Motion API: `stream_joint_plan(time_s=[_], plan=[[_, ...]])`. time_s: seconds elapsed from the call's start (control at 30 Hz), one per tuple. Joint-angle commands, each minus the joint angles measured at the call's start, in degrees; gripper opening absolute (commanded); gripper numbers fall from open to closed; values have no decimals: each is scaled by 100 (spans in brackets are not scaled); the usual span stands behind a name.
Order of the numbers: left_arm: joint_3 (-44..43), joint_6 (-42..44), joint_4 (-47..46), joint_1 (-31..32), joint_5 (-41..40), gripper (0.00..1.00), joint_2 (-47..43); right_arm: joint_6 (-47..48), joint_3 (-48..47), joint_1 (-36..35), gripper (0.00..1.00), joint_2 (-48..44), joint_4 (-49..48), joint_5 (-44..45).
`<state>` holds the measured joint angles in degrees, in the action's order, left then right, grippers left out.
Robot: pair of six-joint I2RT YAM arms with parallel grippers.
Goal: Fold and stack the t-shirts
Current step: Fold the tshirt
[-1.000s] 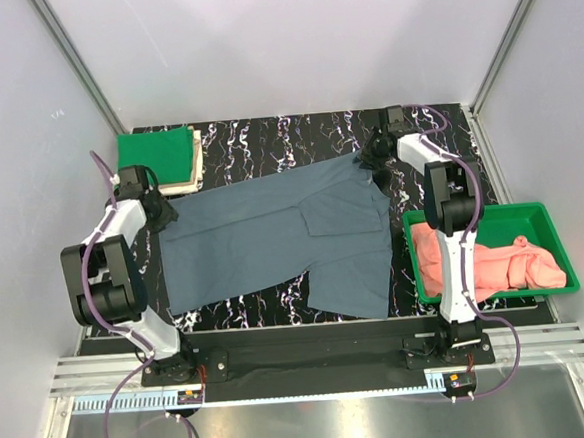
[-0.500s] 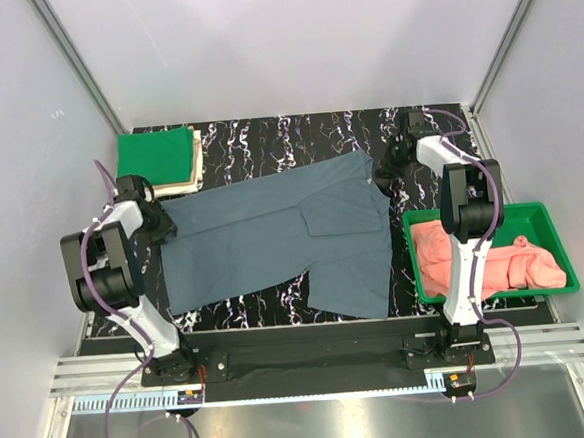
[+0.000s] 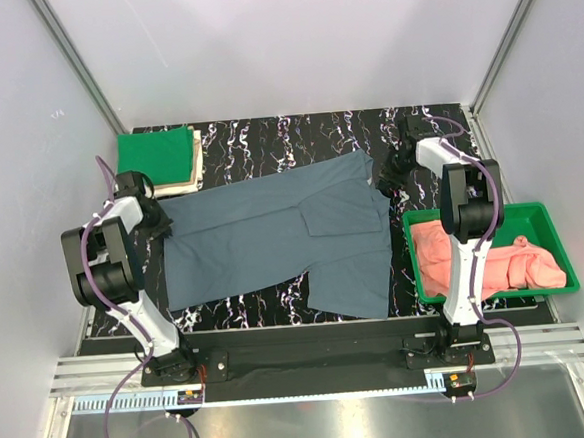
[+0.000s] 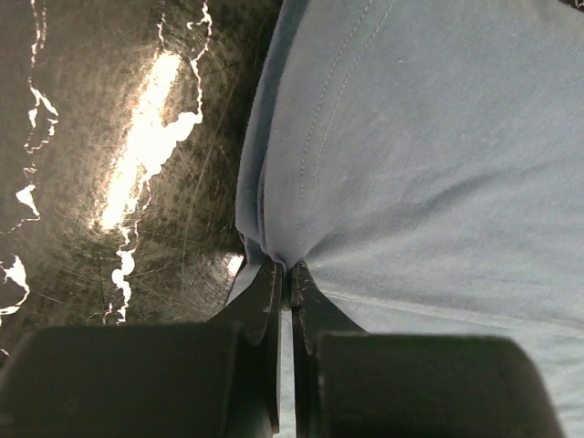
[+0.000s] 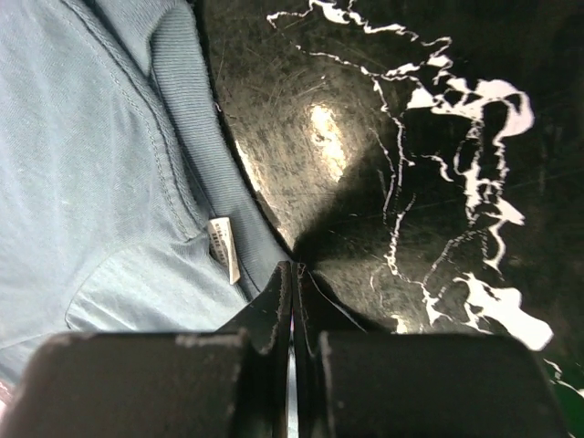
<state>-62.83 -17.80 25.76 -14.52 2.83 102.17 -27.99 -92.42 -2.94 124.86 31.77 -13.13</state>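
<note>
Top external: slate shirt [image 3: 273, 235] spread flat on table [image 3: 267, 141], long axis left to right. Left hand [image 3: 156, 217] at shirt's left end, right hand [image 3: 389, 175] at shirt's far-right corner. One hand per end, so lift-and-fold looks next. Left wrist: hand clenched, grasping puckered hem edge [image 4: 260, 228], pinch hidden from above. Right wrist: hand clenched tight at collar rim [image 5: 193, 146], label [image 5: 224, 246] just beside. Cloth in that pinch? Cannot tell.
</note>
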Motion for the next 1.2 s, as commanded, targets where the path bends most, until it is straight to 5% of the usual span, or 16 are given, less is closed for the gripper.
stream_joint_plan(time_s=[0.0, 0.07, 0.13, 0.33, 0.63, 0.93, 1.17], plan=[[-273, 84, 17, -24, -265, 0, 66, 197, -338, 48, 0, -15, 268, 345], [-318, 93, 122, -15, -466, 4, 57, 223, -390, 57, 0, 30, 321, 398], [-344, 101, 149, -15, -494, 20, 49, 215, -399, 48, 0, 30, 339, 399], [-432, 154, 236, -15, -362, 31, 180, 224, -426, 57, 0, -40, 321, 372], [-485, 189, 561, -15, -1249, 35, 13, 250, -417, 57, 0, -76, 321, 434], [-634, 321, 588, -7, -599, 38, -171, 259, -443, 57, 0, -49, 321, 407], [-731, 339, 615, -7, -521, 28, 40, 268, -496, 57, 0, 12, 312, 337]])
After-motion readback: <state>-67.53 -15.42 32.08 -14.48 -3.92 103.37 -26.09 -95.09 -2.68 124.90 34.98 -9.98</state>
